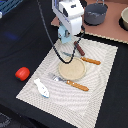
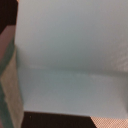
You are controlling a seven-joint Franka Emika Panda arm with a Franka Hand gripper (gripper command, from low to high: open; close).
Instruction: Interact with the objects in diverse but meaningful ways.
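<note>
Gripper [image 1: 64, 36] is clenching the light blue carton-shaped block [image 1: 63, 33] above the placemat's [image 1: 100, 85] far edge.

Going largest to smallest: the black table [image 1: 20, 45] is carrying the woven placemat, with the round tan plate [image 1: 73, 70] lying at its centre. From the plate, the gripper is hanging at 12 o'clock, its jaws spread only as wide as the block, which is filling the wrist view [image 2: 70, 55]. The white-and-blue fish [image 1: 41, 88] is lying at 8 o'clock, the red tomato-like ball [image 1: 22, 73] at 9 o'clock off the mat, and the dark brown sausage stick [image 1: 79, 49] at 12 o'clock.
</note>
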